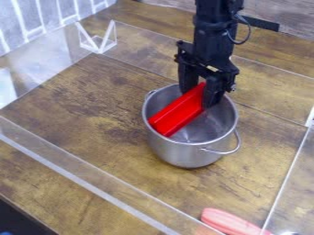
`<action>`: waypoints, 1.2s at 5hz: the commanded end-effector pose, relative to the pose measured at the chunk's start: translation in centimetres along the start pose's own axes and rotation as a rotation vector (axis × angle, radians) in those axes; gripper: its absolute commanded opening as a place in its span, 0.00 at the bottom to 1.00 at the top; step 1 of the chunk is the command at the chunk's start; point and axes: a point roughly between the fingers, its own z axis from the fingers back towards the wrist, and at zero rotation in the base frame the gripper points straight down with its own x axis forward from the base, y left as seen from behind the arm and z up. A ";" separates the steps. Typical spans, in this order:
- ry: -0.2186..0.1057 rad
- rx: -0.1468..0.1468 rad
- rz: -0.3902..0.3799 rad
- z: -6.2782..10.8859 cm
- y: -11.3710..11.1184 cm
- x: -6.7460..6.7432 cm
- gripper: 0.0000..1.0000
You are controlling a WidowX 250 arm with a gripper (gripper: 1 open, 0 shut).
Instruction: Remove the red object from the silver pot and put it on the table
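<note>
The red object (175, 112), a flat bright red block, leans tilted inside the silver pot (186, 147), its lower end near the pot's left rim and its upper end rising to the right. My black gripper (204, 87) points straight down over the pot's far rim and is shut on the block's upper end. The pot stands on the dark wood table (86, 106), with a wire loop handle (226, 147) showing on its right side.
Clear acrylic walls (73, 165) border the table in front and on the left. A small clear triangular stand (95, 37) sits at the back left. A salmon-red rounded thing (240, 223) lies at the front right edge.
</note>
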 end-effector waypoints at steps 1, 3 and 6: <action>-0.096 0.017 0.087 3.9 0.7 -0.6 0.00; -0.079 0.010 0.091 2.9 0.0 -0.8 0.00; -0.063 0.010 0.107 2.4 -0.9 -1.1 0.00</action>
